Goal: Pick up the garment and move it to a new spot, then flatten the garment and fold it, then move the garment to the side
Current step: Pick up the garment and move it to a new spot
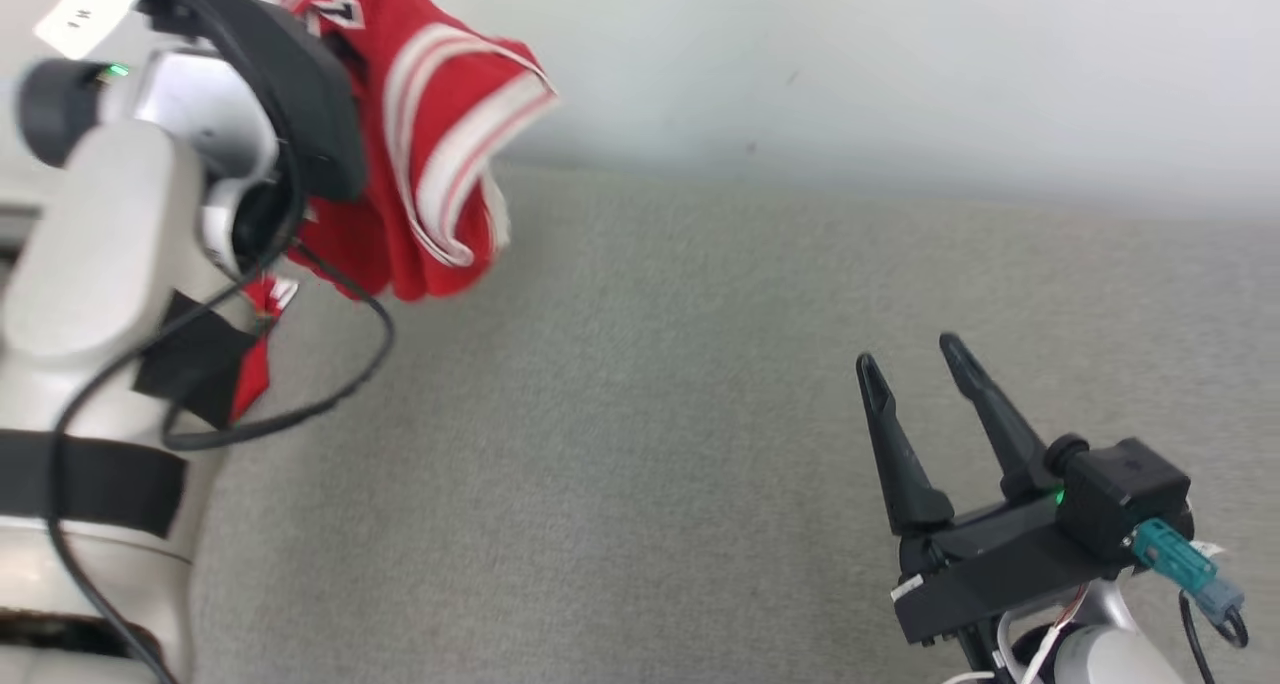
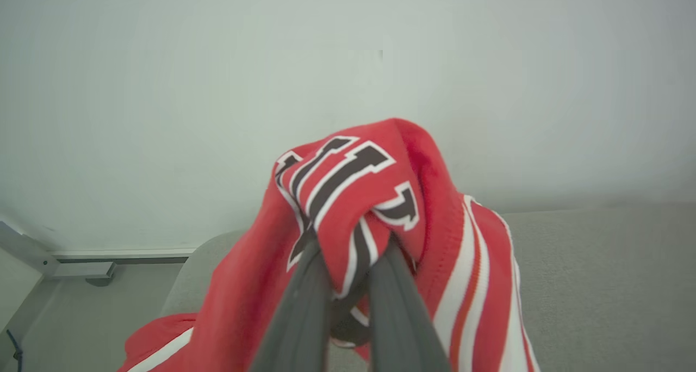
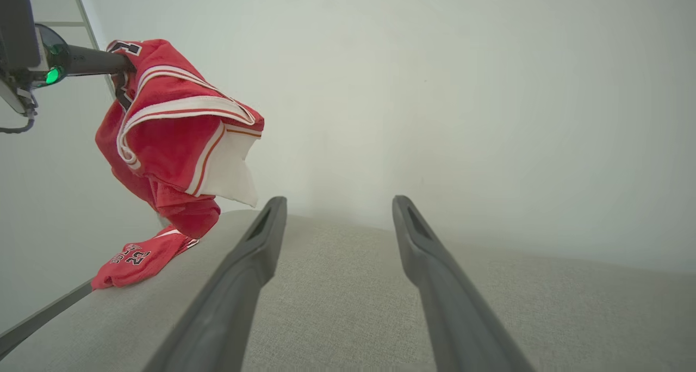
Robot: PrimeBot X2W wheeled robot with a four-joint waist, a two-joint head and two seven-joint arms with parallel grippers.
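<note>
You've got the left gripper [image 2: 348, 240] clenched on the red garment [image 2: 359, 181], which hangs from it above the left end of the grey fabric surface [image 1: 650, 414], another red piece lying on that surface near the edge. Right gripper [image 1: 912, 352] is spread wide with nothing in it, low over the surface. A plain pale wall [image 1: 900, 54] stands right behind.

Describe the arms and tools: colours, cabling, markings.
Left arm: pale grey shell, black bands, a black cable looping off it, a green light, a white paper tag. Left tool: two long dark grey fingers. Right tool: matching tapered dark fingers with slotted tips on a black body, a second green light, a teal connector, and a white wrist.
</note>
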